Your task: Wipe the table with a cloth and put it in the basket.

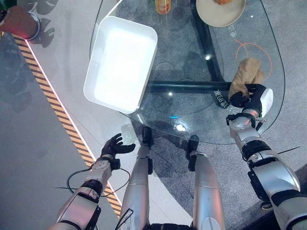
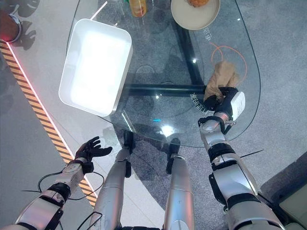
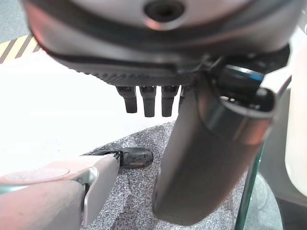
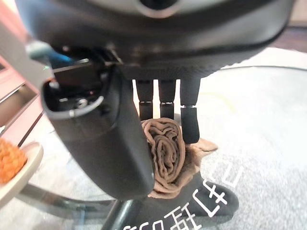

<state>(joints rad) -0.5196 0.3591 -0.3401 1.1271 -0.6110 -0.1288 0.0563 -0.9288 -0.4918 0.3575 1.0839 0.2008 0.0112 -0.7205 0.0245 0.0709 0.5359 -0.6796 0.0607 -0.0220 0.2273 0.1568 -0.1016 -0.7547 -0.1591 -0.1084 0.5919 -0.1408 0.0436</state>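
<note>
Overhead light glares off the white basket (image 1: 120,62), washing it out.

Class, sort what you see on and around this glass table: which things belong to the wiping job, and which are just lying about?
Belongs to the job:
brown cloth, bunched in the right hand
glass table
white basket, on the table's left edge

Just lying about:
plate with food
orange jar
left hand, idle beside the table
</note>
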